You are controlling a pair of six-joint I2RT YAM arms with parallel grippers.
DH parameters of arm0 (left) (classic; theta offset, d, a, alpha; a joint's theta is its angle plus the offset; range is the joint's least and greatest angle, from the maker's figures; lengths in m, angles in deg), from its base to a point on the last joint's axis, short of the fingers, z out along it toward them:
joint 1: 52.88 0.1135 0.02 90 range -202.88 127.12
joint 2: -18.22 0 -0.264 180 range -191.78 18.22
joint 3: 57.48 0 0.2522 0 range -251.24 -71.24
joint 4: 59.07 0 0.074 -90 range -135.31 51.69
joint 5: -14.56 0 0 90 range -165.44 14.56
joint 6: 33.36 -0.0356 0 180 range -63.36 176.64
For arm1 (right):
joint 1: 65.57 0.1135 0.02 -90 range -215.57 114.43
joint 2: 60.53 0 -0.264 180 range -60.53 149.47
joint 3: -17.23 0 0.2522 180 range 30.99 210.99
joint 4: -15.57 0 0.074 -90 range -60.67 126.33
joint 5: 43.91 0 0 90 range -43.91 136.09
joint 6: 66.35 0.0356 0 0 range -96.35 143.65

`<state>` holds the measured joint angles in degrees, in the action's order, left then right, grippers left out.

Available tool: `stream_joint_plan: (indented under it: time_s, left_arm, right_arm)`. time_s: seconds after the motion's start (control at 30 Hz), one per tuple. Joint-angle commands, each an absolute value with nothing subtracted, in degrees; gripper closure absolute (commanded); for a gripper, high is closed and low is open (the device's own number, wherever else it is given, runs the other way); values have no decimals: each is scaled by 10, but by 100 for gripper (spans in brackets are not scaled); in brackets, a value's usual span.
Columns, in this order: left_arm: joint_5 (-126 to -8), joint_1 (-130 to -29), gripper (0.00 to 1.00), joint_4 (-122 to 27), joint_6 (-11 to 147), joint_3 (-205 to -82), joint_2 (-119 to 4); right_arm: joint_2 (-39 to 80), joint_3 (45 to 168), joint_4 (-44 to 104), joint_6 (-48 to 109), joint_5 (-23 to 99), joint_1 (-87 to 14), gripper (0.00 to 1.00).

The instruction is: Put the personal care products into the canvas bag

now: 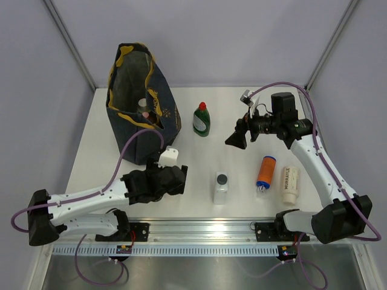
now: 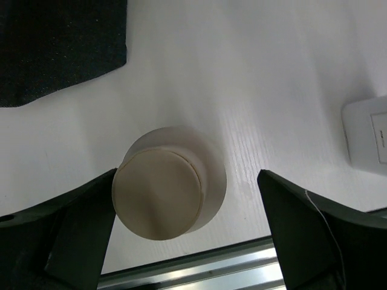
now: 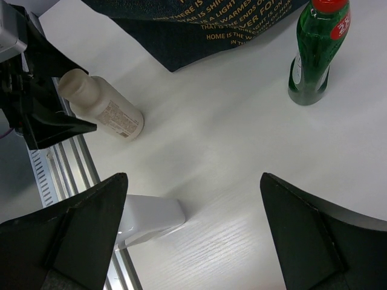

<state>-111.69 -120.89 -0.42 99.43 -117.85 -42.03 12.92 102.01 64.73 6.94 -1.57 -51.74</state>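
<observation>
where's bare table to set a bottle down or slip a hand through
Bare: the middle of the table, between the green bottle and the white bottle; also the strip left of the canvas bag. Crowded: near right, where the orange bottle and cream tube lie side by side.

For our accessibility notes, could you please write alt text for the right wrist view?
The right gripper, open, hovers over the white table. Beyond stands a green bottle with a red cap, upright beside the navy canvas bag. At left, a beige bottle stands between the left gripper's open fingers, a white bottle nearer.
</observation>
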Motion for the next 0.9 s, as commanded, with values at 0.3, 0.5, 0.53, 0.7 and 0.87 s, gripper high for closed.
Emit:
stream_joint_plan:
  time_s: [0.3,0.5,0.53,0.7,0.87]
  left_arm:
    - [-1092,-1159,1,-22,1032,-1168,-433]
    - [-1103,-1160,1,-20,1016,-1159,-375]
    - [-1097,-1160,1,-17,1016,-1155,-373]
    - [-1041,-1160,1,-13,1036,-1129,-396]
    - [-1032,-1160,1,-16,1043,-1122,-425]
  right_arm:
    - [130,1007,637,71,-23,-520,0]
    - [137,1007,634,72,-26,-520,1]
    - [137,1007,633,72,-26,-520,1]
    - [139,1006,631,72,-27,-520,0]
    - [140,1005,632,74,-27,-520,1]
